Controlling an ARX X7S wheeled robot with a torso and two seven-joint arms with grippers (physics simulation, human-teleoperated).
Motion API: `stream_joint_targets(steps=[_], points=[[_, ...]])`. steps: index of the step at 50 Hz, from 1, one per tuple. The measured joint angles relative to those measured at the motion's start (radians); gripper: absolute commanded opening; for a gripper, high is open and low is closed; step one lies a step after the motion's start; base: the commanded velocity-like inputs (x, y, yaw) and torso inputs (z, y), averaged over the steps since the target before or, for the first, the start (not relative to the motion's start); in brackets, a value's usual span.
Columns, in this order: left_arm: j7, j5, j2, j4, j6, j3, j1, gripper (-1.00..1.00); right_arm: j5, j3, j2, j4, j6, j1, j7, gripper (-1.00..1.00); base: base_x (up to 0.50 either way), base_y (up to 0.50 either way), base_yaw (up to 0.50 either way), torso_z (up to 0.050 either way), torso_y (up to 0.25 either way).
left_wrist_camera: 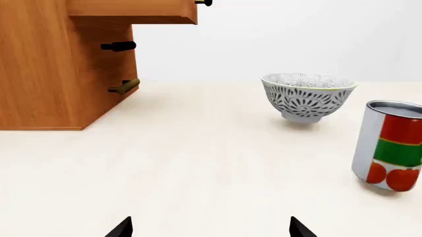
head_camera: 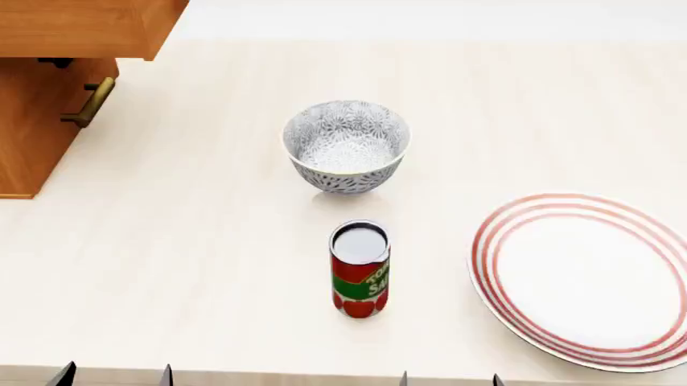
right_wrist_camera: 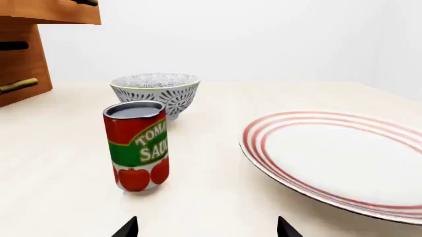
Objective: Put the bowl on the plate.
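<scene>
You are seeing only fingertips of both grippers at each frame's bottom edge. The plate [head_camera: 585, 281] is running off the head view's right edge; the cabinet [head_camera: 43, 96] off its left.

Pale cream tabletop [head_camera: 215, 265], faint wood grain; bowl [head_camera: 346, 145] upright near the middle, well apart from the plate [head_camera: 585, 277]; plate flat at the right, partly out of frame; tomato-sauce can [head_camera: 359, 269] upright just in front of the bowl, not touching; wooden drawer cabinet [head_camera: 32, 121] at far left, apparently standing on the top.
</scene>
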Motion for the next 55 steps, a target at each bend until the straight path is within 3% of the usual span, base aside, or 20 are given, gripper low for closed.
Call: stream_joint_targets(steps=[25,55], points=[[-0.034,-0.031,-0.059,0.003,0.034,0.069,0.011,1.0,0.051,-0.05,0.075,-0.1,0.106,0.009,0.04,1.0,0.0,0.0,0.0,0.0,0.0],[-0.09,-0.096,-0.099,0.055,-0.006,0.076,-0.031,1.0,0.094,-0.031,0.152,-0.231,0.271,0.048,0.075,1.0,0.0,0.0,0.0,0.0,0.0]])
